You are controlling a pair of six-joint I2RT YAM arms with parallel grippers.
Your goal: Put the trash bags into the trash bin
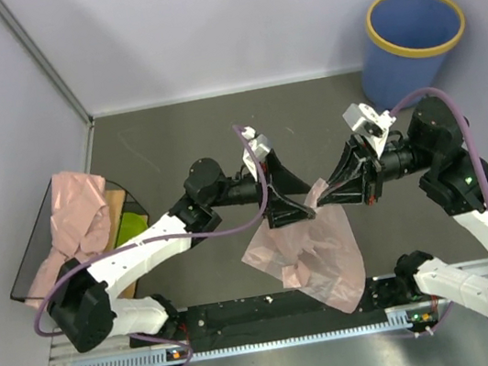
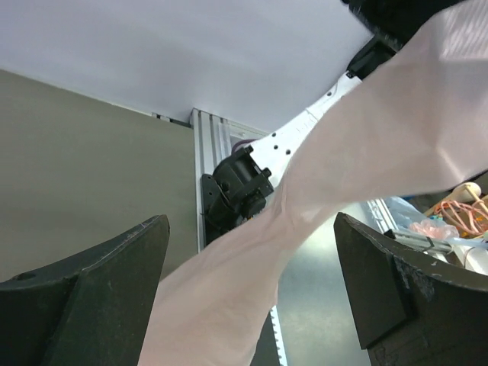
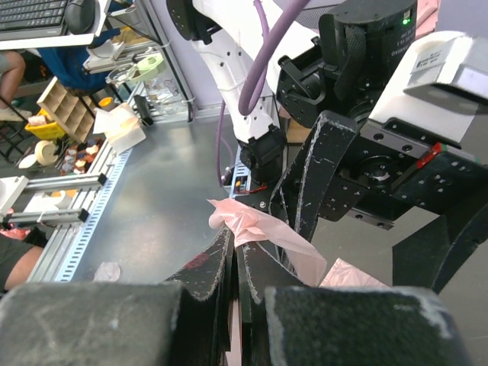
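One pale pink trash bag (image 1: 313,256) hangs in the middle, above the table's near edge. My right gripper (image 1: 328,196) is shut on the bag's bunched top (image 3: 263,229), with both jaws pressed together. My left gripper (image 1: 294,216) faces it from the left and is open. Its two dark fingers (image 2: 99,297) stand wide on either side of the pink sheet (image 2: 252,282) without pinching it. More pink trash bags (image 1: 78,218) lie heaped at the far left. The blue trash bin (image 1: 412,40) with a yellow rim stands upright at the back right, apart from both grippers.
The heap of bags rests on a dark tray (image 1: 29,263) beside a wooden board (image 1: 116,208) and a green item (image 1: 130,227). Grey walls close in the left, back and right. A metal rail (image 1: 250,340) runs along the near edge.
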